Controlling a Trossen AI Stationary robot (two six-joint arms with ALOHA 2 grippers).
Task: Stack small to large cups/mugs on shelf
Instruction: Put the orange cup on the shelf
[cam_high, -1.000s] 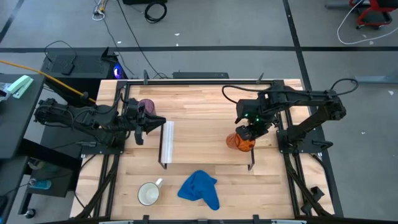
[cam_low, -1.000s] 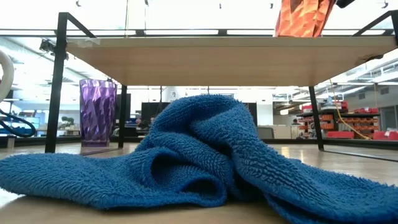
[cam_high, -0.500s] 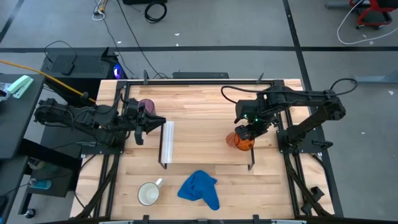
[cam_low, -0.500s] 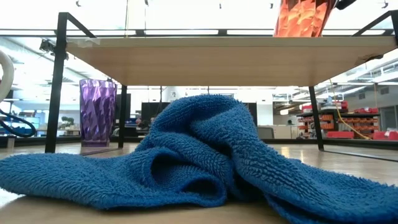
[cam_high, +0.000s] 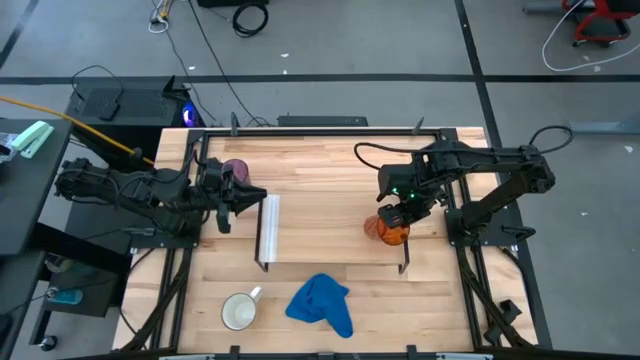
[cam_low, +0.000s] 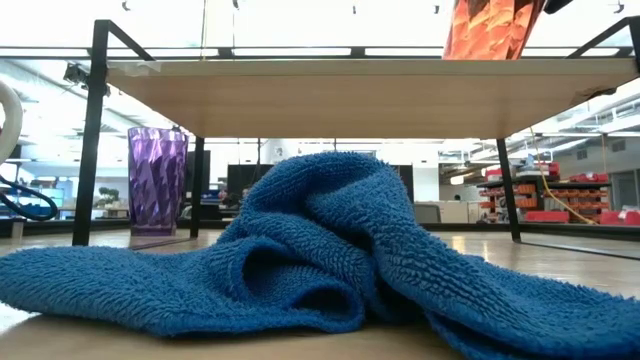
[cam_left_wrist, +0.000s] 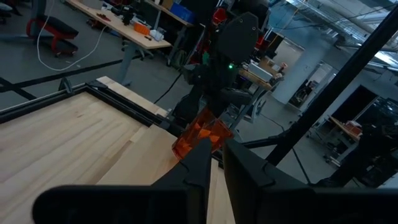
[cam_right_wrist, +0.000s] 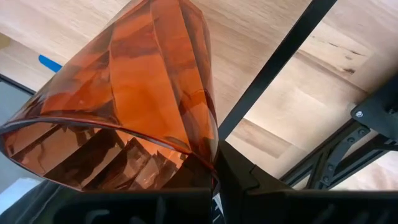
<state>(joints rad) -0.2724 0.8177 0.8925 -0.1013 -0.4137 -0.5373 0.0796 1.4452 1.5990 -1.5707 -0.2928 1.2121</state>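
The translucent orange cup (cam_high: 384, 229) is at the right end of the shelf (cam_high: 330, 232), held by my right gripper (cam_high: 401, 213). In the low view its base (cam_low: 488, 45) is at the shelf top; I cannot tell whether it touches. The translucent purple cup (cam_high: 235, 170) stands on the table behind the shelf's left end, and shows in the low view (cam_low: 157, 180). My left gripper (cam_high: 256, 197) is shut and empty beside it, by the shelf's white strip (cam_high: 270, 226). The white mug (cam_high: 239, 312) stands upright near the table's near edge. My right gripper holds the orange cup by its rim (cam_right_wrist: 210, 163), the wall pinched with one finger inside the cup and one outside. The fingers come from above and the right side. The cup hangs below them, slightly tilted, its base down toward the shelf.
A crumpled blue cloth (cam_high: 322, 305) lies on the table in front of the shelf, right of the mug, and fills the low view's foreground (cam_low: 320, 250). The shelf's black legs (cam_low: 95, 140) stand at its corners. Bare shelf board lies between the strip and the orange cup.
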